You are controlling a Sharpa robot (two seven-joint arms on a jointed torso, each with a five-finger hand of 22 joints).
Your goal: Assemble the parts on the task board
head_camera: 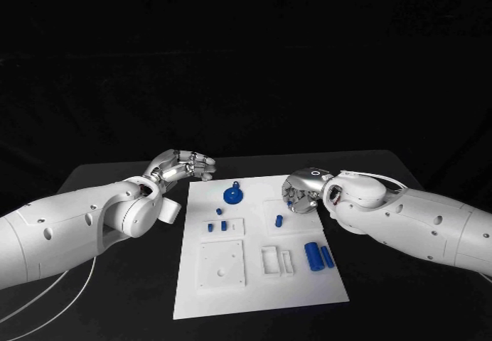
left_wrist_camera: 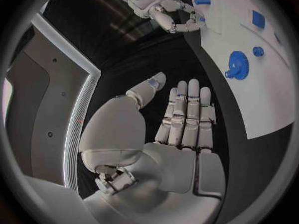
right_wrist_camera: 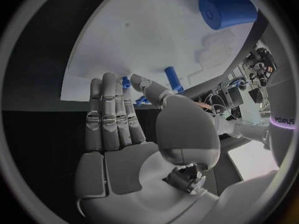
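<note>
The white task board (head_camera: pixel 257 288) lies mid-table. On it are a blue gear (head_camera: pixel 234 193) at the far end, three small blue pegs (head_camera: pixel 217 226) left of centre, two pegs (head_camera: pixel 279 221) further right, one of them at my right hand's fingertips, and two blue cylinders (head_camera: pixel 319 256) at the right edge. My left hand (head_camera: pixel 180 168) hovers over the black table just off the board's far left corner, fingers partly curled and empty (left_wrist_camera: pixel 184 119); the gear (left_wrist_camera: pixel 236 64) lies beyond it. My right hand (head_camera: pixel 301 192) hangs over the board's far right edge, palm bare (right_wrist_camera: pixel 118 134), with a peg (right_wrist_camera: pixel 172 77) and the large cylinder (right_wrist_camera: pixel 227 11) ahead of it.
A raised square plate (head_camera: pixel 222 264) and a small white bracket (head_camera: pixel 276 260) sit on the near half of the board. Black table (head_camera: pixel 113 305) surrounds the board on all sides. Both white forearms slant in from the sides.
</note>
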